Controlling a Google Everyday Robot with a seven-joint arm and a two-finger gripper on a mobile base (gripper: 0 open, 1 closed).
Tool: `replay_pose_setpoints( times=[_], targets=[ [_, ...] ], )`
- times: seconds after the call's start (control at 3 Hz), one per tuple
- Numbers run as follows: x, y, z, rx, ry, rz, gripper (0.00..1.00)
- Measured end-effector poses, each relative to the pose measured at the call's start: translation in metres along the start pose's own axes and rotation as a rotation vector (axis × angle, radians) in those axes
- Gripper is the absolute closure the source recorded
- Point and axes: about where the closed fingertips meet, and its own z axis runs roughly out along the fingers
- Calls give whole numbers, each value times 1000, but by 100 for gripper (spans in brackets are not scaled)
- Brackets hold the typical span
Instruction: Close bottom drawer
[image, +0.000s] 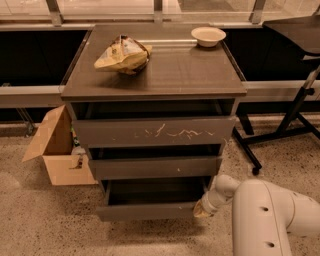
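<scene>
Wood, dark and grey-brown, makes up the cabinet (165, 75), a boxy thing with a flat, smooth top. On that top lie a crinkly yellow chip bag (122, 54) and a small round pale bowl (208, 36), which sits at the back right corner. The top drawer front (152, 131) has thin white scratches and the middle drawer front (152, 167) is plain.

The bottom drawer (145, 211) is the lowest one in the cabinet. It sticks out a bit, so you can see into its shallow box. The gripper (204, 208) sits at the right end of this drawer's slim front, touching it or very close (I cannot tell if it is apart or together). Behind it comes the smooth, round white arm (265, 215).

Left of the cabinet stands an open cardboard box (57, 150), just beside it. The speckled floor (40, 225) in front of the cabinet is bare. Right of the cabinet stand black metal legs (295, 117).
</scene>
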Motion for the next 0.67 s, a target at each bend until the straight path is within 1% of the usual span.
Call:
replay_pose_setpoints(
  times=[0.33, 0.67],
  targets=[
    [5, -16, -4, 51, -20, -10, 0],
    [13, -28, -9, 87, -41, -5, 0]
  ],
)
